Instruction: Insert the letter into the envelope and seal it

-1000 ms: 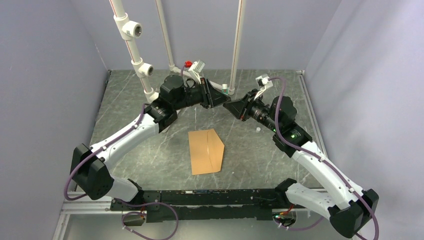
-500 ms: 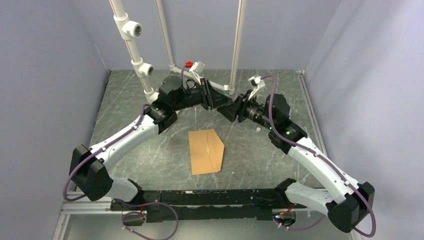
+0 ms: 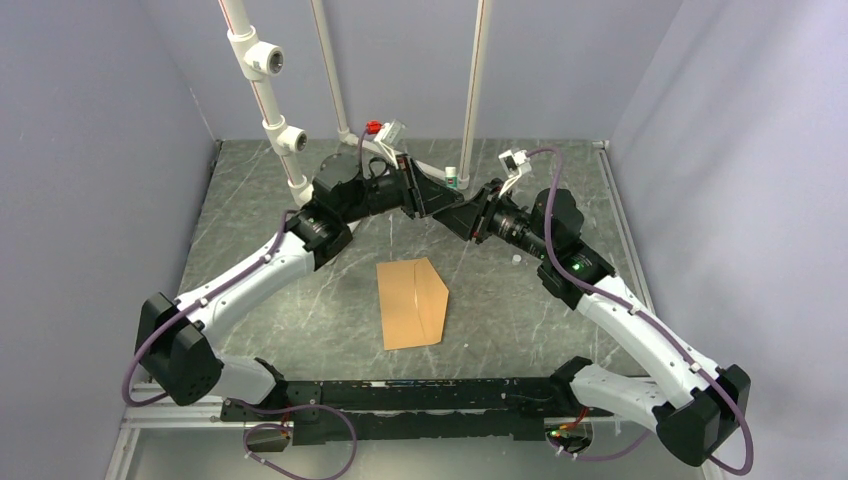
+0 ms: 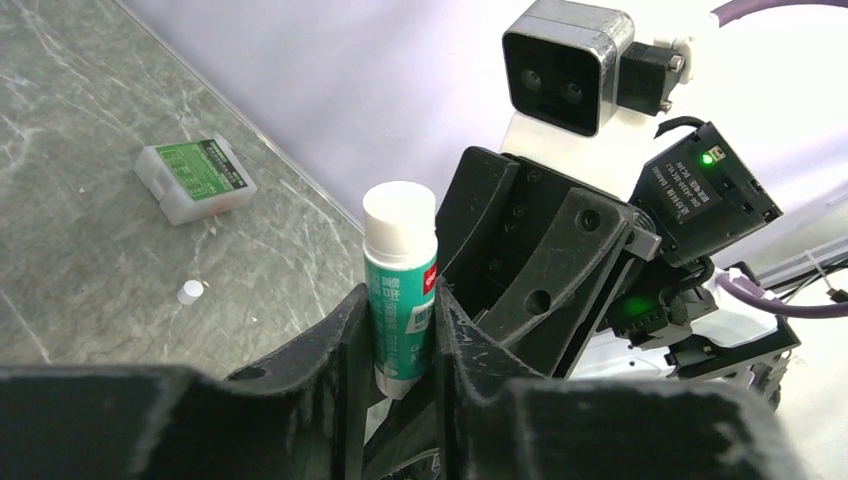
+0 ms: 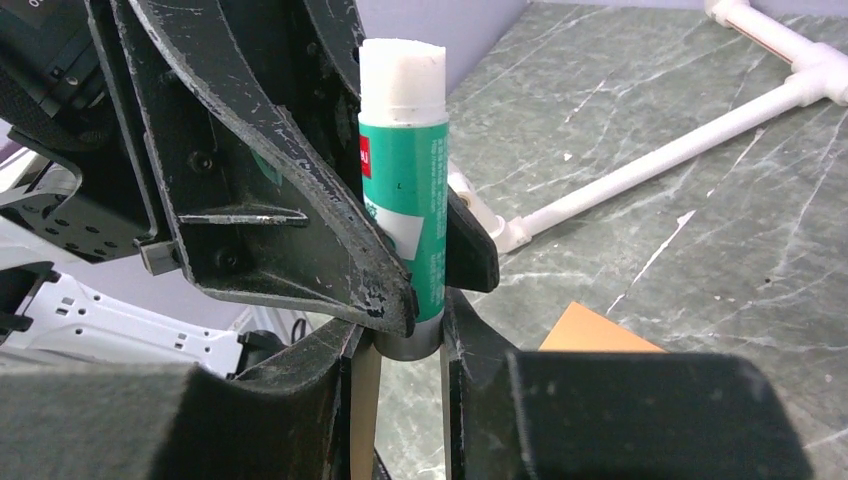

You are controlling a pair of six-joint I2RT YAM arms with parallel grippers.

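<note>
The kraft-brown envelope (image 3: 412,302) lies flat mid-table, its pointed flap to the right; one corner of the envelope (image 5: 600,330) shows in the right wrist view. The letter is not in view. At the back of the table both grippers meet on a green glue stick (image 4: 400,290) with a white top. My left gripper (image 4: 400,330) is opening around its green body. My right gripper (image 5: 405,345) is shut on its grey bottom end, below the left fingers (image 5: 300,230). From above, the left gripper (image 3: 438,194) and right gripper (image 3: 463,214) touch tip to tip, with the glue stick (image 3: 452,179) between them.
White pipes (image 3: 270,100) rise at the back left and middle, and one pipe (image 5: 680,150) runs along the table. A small green-and-white box (image 4: 193,178) and a tiny white cap (image 4: 190,291) lie on the grey marbled table (image 3: 300,320).
The right arm has shifted slightly left, and its jaws opened, then shut on the glue stick's bottom end. The left arm shifted slightly. The envelope has not moved.
</note>
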